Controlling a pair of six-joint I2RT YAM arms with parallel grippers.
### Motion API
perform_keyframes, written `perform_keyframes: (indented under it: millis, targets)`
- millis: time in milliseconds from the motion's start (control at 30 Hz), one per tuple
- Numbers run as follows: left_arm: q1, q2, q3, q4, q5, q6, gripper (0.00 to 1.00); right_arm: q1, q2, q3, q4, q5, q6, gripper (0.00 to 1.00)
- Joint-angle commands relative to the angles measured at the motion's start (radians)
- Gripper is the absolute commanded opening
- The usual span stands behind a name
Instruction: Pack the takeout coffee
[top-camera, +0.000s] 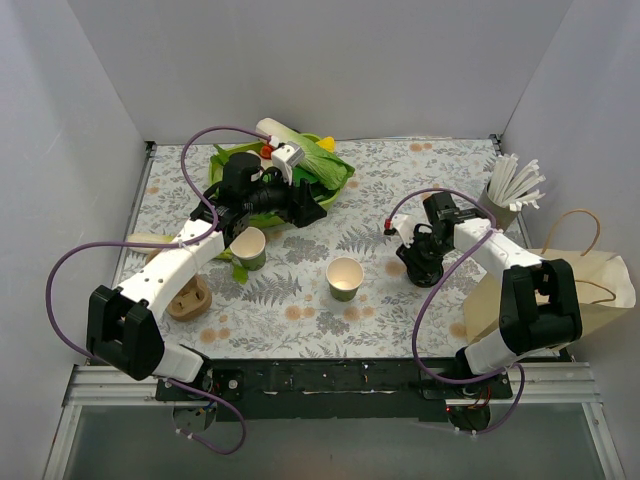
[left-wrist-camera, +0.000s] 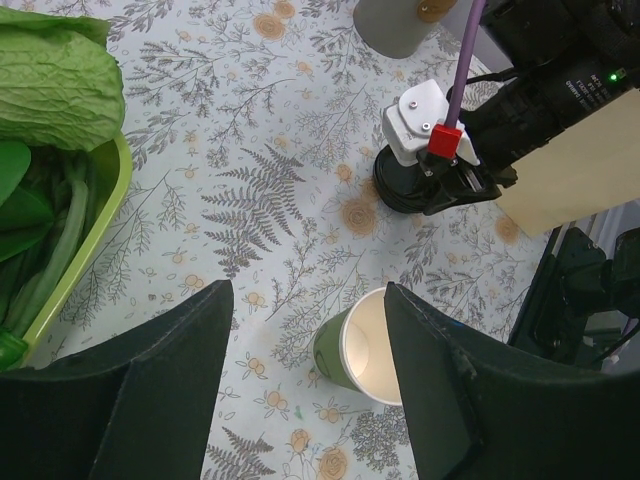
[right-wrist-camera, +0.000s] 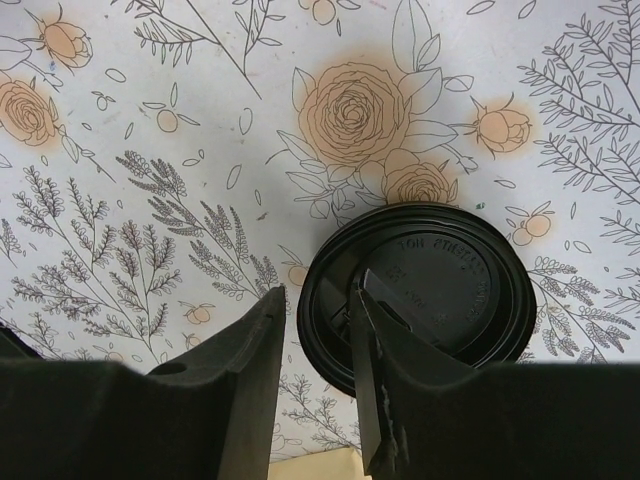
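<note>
The right gripper (right-wrist-camera: 316, 292) is narrowed onto the black lid (right-wrist-camera: 450, 300). One finger stands just outside the lid's edge and the other rests on its top. The rim lies between them with room to spare, so the gripper does not yet pinch the rim. The lid lies flat and top side up on the flowered table (top-camera: 300, 320), near the paper bag (top-camera: 600, 285) on the side toward the table's middle. It is round and glossy, with a raised rim and faint moulded lettering on top.

The left gripper (left-wrist-camera: 307, 290) is spread wide and holds nothing. It hangs above the table, well apart from the bag.

The green cup (top-camera: 345, 278) stands upright near the table's middle, beyond the lid as seen from the bag and apart from both grippers. Its wall is green, its inside cream-white, and its mouth is uncovered. A second green cup (top-camera: 248, 247) of the same look stands farther still from the bag, close beside the left arm, also uncovered. A grey cup of white straws (top-camera: 497, 212) stands just behind the bag.
</note>
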Motion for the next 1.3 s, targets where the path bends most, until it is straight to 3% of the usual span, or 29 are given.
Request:
perform_keyframes:
  millis: [0, 500, 767, 933, 1267]
  targets:
    - [0.002, -0.046, -0.01, 0.012, 0.02, 0.009, 0.62, 0.01, -0.001, -0.012, 0.027, 0.021, 0.018, 0.39]
    - [0.003, -0.037, -0.009, 0.019, 0.026, 0.006, 0.62, 0.012, 0.003, -0.018, 0.035, 0.024, 0.022, 0.27]
    - [0.005, -0.032, -0.009, 0.023, 0.028, 0.006, 0.62, 0.013, -0.009, 0.039, 0.001, 0.071, 0.036, 0.01]
    - [0.005, -0.035, -0.012, 0.018, 0.032, 0.013, 0.62, 0.012, -0.029, 0.144, -0.158, 0.07, 0.05, 0.01]
    - [0.003, -0.025, 0.005, 0.01, 0.063, 0.027, 0.62, 0.01, -0.058, 0.262, -0.237, 0.018, 0.058, 0.01]
